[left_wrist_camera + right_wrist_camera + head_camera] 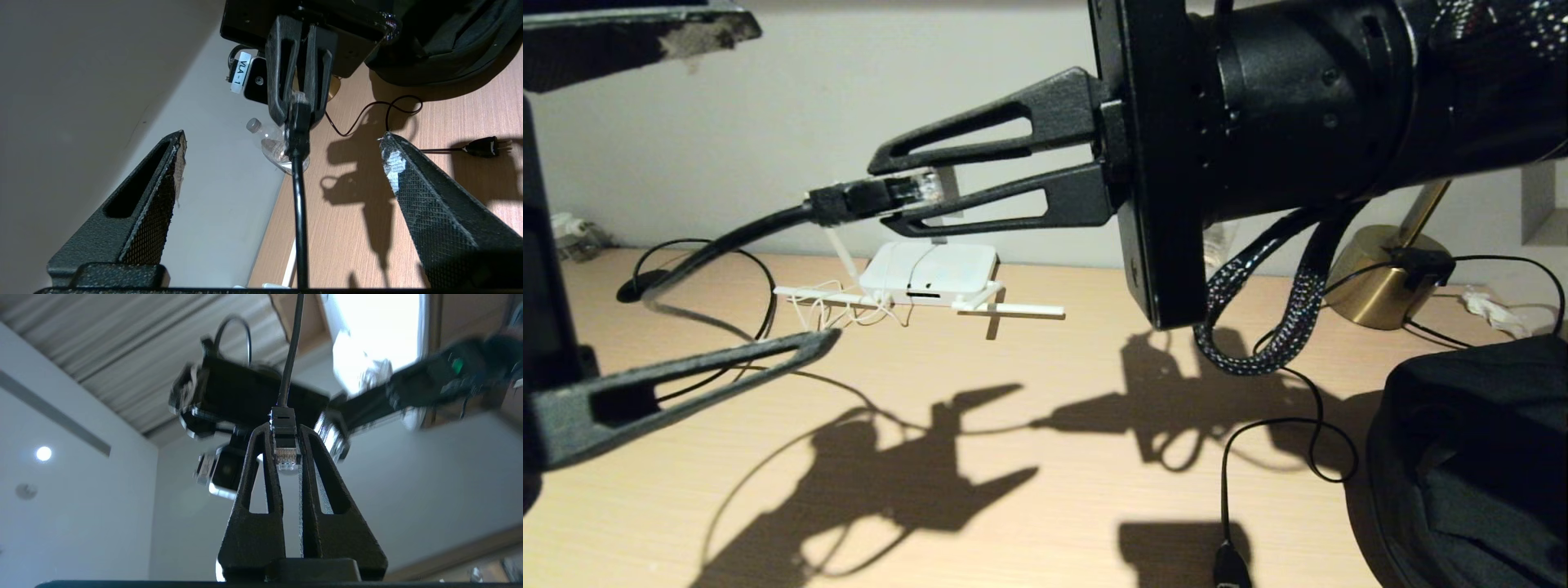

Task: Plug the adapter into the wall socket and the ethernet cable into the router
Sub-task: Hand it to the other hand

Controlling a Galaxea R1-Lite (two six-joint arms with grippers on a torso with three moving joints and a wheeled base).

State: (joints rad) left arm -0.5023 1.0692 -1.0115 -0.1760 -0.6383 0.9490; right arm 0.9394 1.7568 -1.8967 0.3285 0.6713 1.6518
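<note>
My right gripper (882, 194) reaches in from the right, raised above the desk, and is shut on the ethernet cable (727, 241) just behind its clear connector (923, 186). The right wrist view shows the connector (284, 451) pinched between the fingertips of that gripper (284, 428). Below and behind it the white router (931, 273) lies flat on the desk, antennas spread, its dark port slot facing me. My left gripper (283, 139) stands open at the left, and the cable (300, 204) runs between its fingers untouched. The wall socket (952, 202) is mostly hidden behind the right fingers. The adapter is not visible.
A thin white cord (837, 309) lies tangled left of the router. A brass lamp base (1380, 278) with its black cord stands at the back right. A black bag (1470, 457) fills the right front. A clear bottle (269, 143) stands by the wall. A black plug (486, 146) lies on the desk.
</note>
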